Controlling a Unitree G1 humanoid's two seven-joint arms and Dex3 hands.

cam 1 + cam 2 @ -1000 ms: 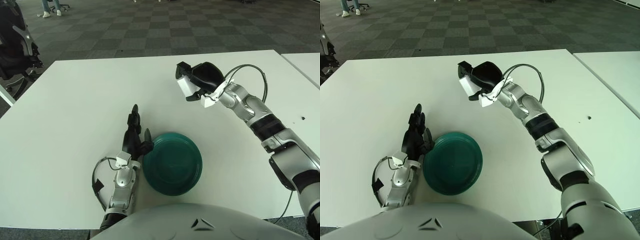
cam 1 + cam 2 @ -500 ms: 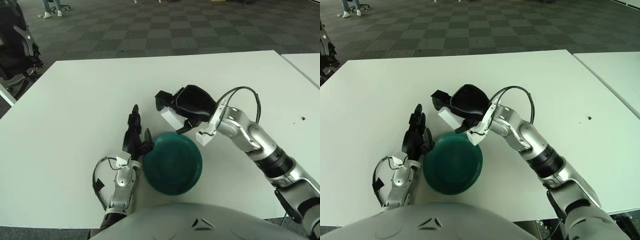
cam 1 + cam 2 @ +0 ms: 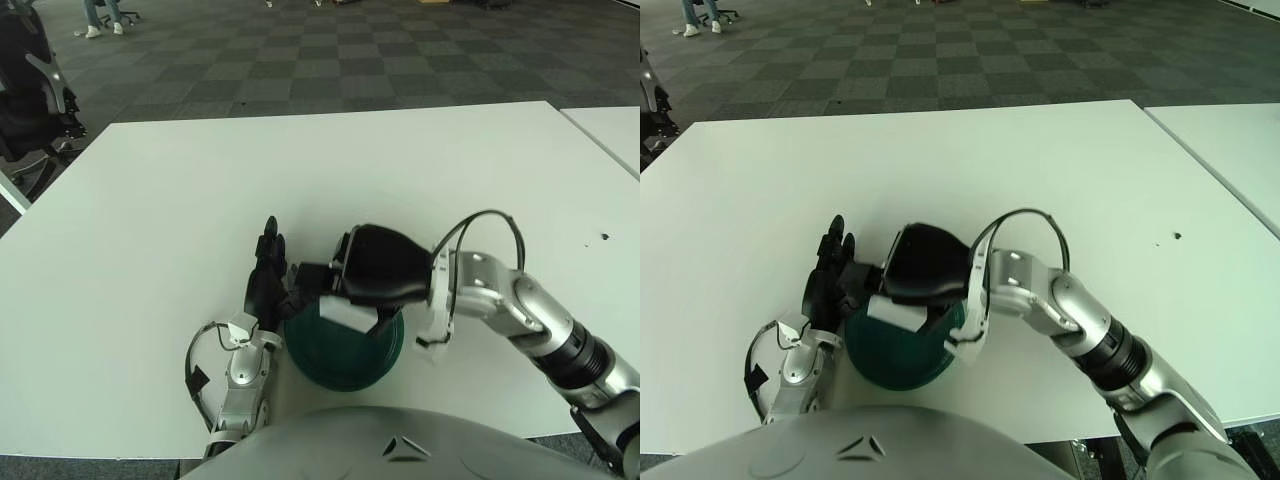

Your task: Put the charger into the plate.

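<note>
A dark green plate (image 3: 340, 358) lies on the white table near the front edge. My right hand (image 3: 360, 285) is shut on a white charger (image 3: 345, 313) and holds it just over the plate's middle, covering much of the plate. The charger also shows in the right eye view (image 3: 896, 312). My left hand (image 3: 268, 280) is held upright above the table beside the plate's left rim, fingers stretched out and holding nothing.
The white table (image 3: 180, 200) stretches away behind and to both sides. A second white table (image 3: 610, 125) stands at the right, with a small dark speck (image 3: 604, 237) near the right edge. A dark office chair (image 3: 30, 90) stands off the far left corner.
My right hand has carried the charger from beyond the plate down and toward me, and now holds it low over the plate. The left hand has stayed in place.
</note>
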